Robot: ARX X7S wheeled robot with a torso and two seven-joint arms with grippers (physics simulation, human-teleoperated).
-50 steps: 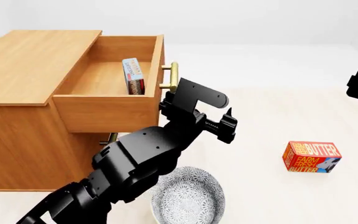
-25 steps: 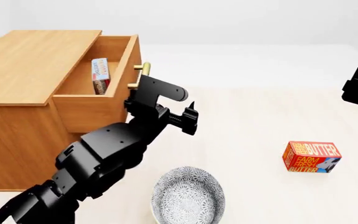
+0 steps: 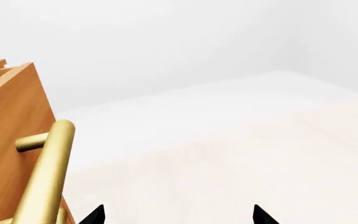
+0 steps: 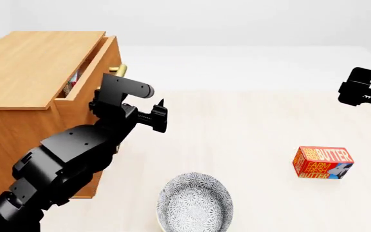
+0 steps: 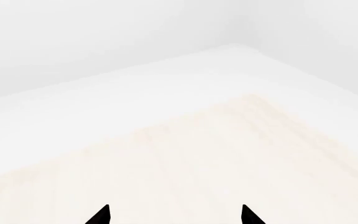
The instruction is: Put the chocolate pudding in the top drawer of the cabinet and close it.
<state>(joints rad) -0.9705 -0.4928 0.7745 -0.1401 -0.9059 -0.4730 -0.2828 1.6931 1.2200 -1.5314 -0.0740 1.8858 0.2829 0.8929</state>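
Note:
The cabinet [image 4: 34, 65] stands at the left. Its top drawer [image 4: 100, 66] is open only by a narrow gap. A sliver of the chocolate pudding [image 4: 74, 80] shows inside that gap. The brass handle [image 4: 118, 70] also shows in the left wrist view [image 3: 45, 172], beside the drawer front [image 3: 8, 140]. My left gripper [image 4: 162, 117] is open and empty, just right of the handle, with the arm against the drawer front. Its fingertips [image 3: 95, 215] are wide apart. My right gripper [image 4: 358, 92] is open and empty, raised at the far right; in the right wrist view [image 5: 175, 215] only bare floor lies between its tips.
A red-orange "BUTTER" box [image 4: 322, 163] lies on the pale floor at the right. A patterned grey bowl [image 4: 195, 202] sits near the front, below my left arm. The lower cabinet front is mostly hidden by my left arm.
My left arm has moved left against the drawer front, and the top drawer has slid from half open to nearly shut. The pudding went in with it. The right gripper drifted slightly left.

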